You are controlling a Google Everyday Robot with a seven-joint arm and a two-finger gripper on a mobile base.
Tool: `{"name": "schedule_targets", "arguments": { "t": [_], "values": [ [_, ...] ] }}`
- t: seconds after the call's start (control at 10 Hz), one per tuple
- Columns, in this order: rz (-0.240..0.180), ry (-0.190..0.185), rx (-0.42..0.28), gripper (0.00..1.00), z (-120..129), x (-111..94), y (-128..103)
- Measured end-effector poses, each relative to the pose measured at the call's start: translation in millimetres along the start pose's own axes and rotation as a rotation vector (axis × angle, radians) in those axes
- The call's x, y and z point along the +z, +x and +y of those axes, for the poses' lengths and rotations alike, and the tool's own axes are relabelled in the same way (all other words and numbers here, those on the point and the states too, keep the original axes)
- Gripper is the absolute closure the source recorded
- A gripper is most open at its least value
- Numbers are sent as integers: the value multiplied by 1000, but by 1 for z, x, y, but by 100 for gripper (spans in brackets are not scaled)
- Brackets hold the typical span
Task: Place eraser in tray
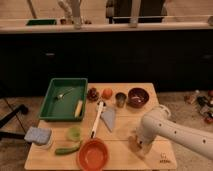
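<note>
My pincer (136, 144) sits low on the bench (122, 129) at five o'clock, clenched or released I cannot tell, seemingly picking up an eraser I cannot make out there; next I must carry it to the green tray (55, 107) at ten o'clock.

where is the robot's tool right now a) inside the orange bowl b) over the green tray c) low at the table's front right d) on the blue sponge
c: the tool sits low at the front right of the table, right of the orange bowl and far from the green tray at the back left.
</note>
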Motion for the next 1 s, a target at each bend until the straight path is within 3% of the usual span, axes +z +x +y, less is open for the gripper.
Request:
{"name": "schedule_targets", "arguments": {
  "t": [0.5, 1.0],
  "values": [
    [-33, 3, -334, 25, -6, -14, -3],
    [-23, -5, -482, 25, -14, -15, 4]
  ]
}}
